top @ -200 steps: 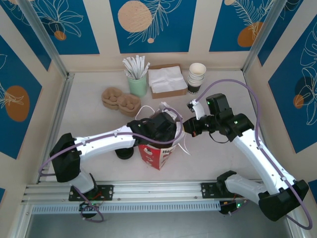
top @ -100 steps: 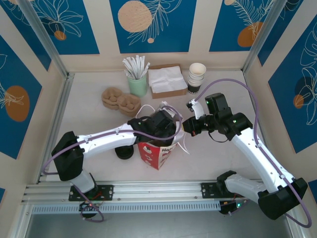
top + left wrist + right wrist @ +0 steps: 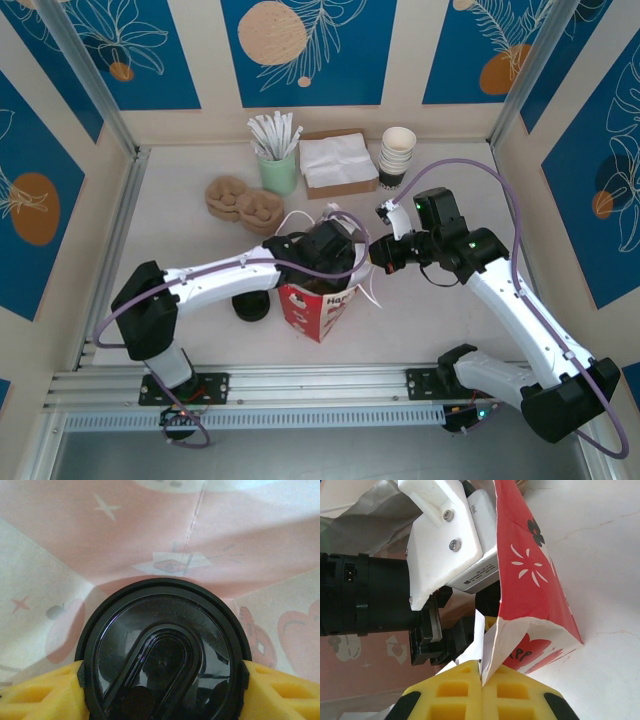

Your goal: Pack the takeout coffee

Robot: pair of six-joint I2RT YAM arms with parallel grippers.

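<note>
The red bag (image 3: 315,310) stands upright at the table's front middle, its white-lined mouth spread open. My left gripper (image 3: 325,250) reaches down into that mouth. In the left wrist view the takeout coffee (image 3: 162,655) shows its round black lid, with the pink inside of the bag behind it. The left gripper (image 3: 162,692) is part open around the cup, a yellow pad (image 3: 45,692) at each side of the lid. My right gripper (image 3: 385,255) is shut on the bag's right rim. Its yellow fingertips (image 3: 460,690) pinch the paper edge of the bag (image 3: 530,580).
A loose black lid (image 3: 251,306) lies just left of the bag. At the back stand brown pulp carriers (image 3: 243,203), a green cup of wrapped sticks (image 3: 278,165), a napkin box (image 3: 338,162) and a stack of cream cups (image 3: 397,157).
The left arm's elbow and shoulder have swung a little to the right while its wrist stays in the bag mouth. The right gripper has kept its hold on the rim.
</note>
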